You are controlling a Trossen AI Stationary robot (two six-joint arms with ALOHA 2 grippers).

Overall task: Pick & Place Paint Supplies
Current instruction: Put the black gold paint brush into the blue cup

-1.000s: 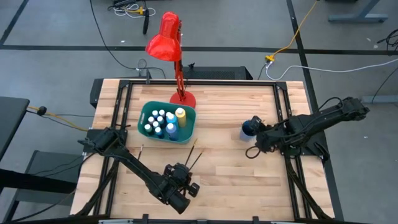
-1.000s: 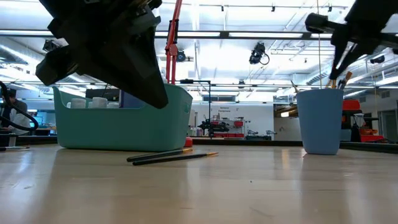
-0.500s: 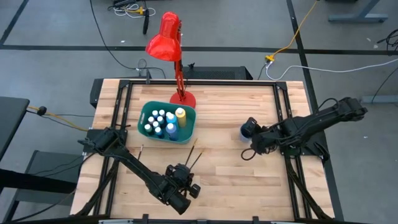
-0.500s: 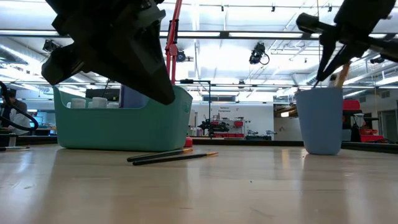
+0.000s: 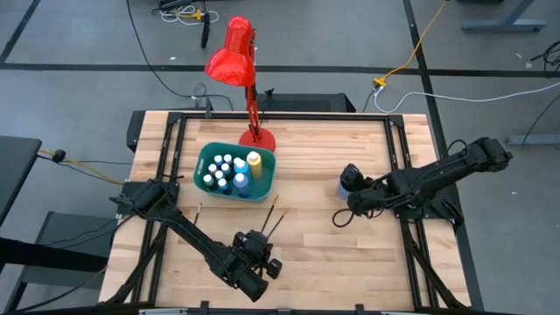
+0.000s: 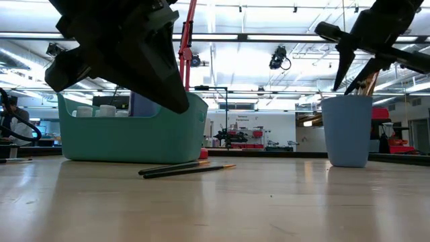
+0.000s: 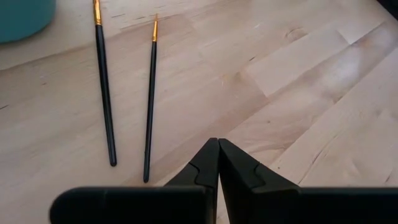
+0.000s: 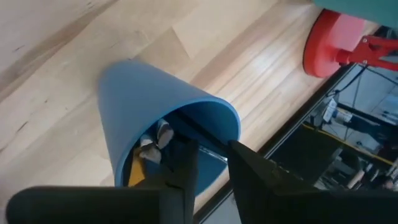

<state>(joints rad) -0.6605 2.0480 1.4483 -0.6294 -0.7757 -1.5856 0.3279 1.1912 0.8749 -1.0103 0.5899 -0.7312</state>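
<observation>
Brushes: two (image 7: pixel 106 87) lie side by side on the table (image 5: pixel 306 254) just beside the teal bin (image 5: pixel 206 162); others stand in the blue cup (image 6: pixel 347 131). Paint bottles (image 5: pixel 226 171) and the yellow bottle (image 5: pixel 255 160) sit in the bin (looks sorted). Right gripper (image 6: pixel 355 67) hovers over the cup's rim, fingers parted, nothing pinched. Left gripper (image 7: pixel 217 163) waits near the table's front, fingers pressed together, empty. Judgement: mostly done; loose brushes remain.

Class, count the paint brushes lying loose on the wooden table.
3: two brushes lie side by side near the teal bin; a third lies towards the left arm. Others may hide under the arms.
</observation>
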